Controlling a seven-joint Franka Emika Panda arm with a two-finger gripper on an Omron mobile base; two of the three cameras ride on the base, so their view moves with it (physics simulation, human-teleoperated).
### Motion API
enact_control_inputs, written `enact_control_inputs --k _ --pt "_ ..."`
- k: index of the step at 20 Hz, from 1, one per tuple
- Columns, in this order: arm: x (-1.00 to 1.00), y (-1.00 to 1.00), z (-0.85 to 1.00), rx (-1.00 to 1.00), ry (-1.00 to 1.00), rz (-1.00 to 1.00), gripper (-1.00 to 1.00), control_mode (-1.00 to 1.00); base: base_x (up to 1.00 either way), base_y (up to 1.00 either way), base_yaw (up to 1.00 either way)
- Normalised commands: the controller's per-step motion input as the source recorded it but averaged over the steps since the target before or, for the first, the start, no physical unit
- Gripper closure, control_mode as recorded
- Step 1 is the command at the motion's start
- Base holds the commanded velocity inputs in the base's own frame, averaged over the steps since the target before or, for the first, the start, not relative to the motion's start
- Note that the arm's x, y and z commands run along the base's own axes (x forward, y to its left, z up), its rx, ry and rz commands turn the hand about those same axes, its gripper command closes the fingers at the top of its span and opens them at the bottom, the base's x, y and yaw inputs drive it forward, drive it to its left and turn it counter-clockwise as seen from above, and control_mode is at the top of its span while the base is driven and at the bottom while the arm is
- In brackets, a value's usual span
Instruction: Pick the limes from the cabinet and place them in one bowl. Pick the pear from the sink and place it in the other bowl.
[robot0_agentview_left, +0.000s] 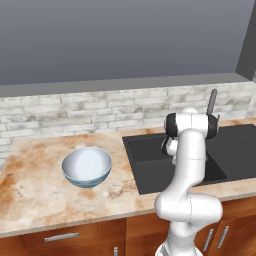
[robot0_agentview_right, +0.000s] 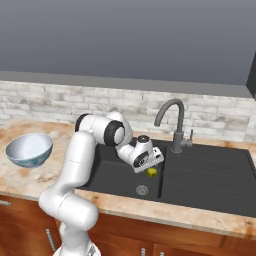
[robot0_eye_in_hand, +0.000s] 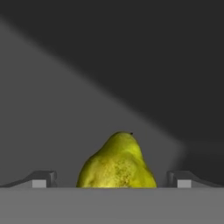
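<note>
Left base view: the pale blue bowl (robot0_agentview_left: 86, 166) stands on the marbled surface (robot0_agentview_left: 35, 185), left of the dark sink (robot0_agentview_left: 150, 170). Right base view: the gripper (robot0_agentview_right: 152, 164) reaches down into the sink basin, just above the pear (robot0_agentview_right: 151, 172) near the drain (robot0_agentview_right: 142, 190). Hand view: the pear sits between the wide-open fingers (robot0_eye_in_hand: 43, 178), untouched.

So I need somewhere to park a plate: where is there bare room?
Bare counter left of and in front of the blue bowl, and the draining side right of the tap. The basin is crowded: end effector over the pear.
</note>
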Motion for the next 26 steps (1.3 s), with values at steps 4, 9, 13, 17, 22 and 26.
enact_control_inputs --k 4,9,13,17,22,26 --pt "0.0 0.0 -0.23 0.0 0.02 0.0 -1.0 -1.0 0.0 0.0 0.0" --pt "0.0 -0.04 -0.14 0.0 0.02 0.0 -1.0 -1.0 0.0 0.0 0.0" --pt "0.0 -0.05 -0.04 0.0 0.04 0.0 -1.0 -1.0 0.0 0.0 0.0" --pt "0.0 0.0 0.0 0.0 0.01 0.0 -1.0 -1.0 0.0 0.0 0.0" --pt "0.0 0.0 0.0 0.0 0.0 0.0 1.0 -1.0 0.0 0.0 0.0" --pt "0.0 0.0 0.0 0.0 0.0 0.0 1.0 -1.0 0.0 0.0 0.0"
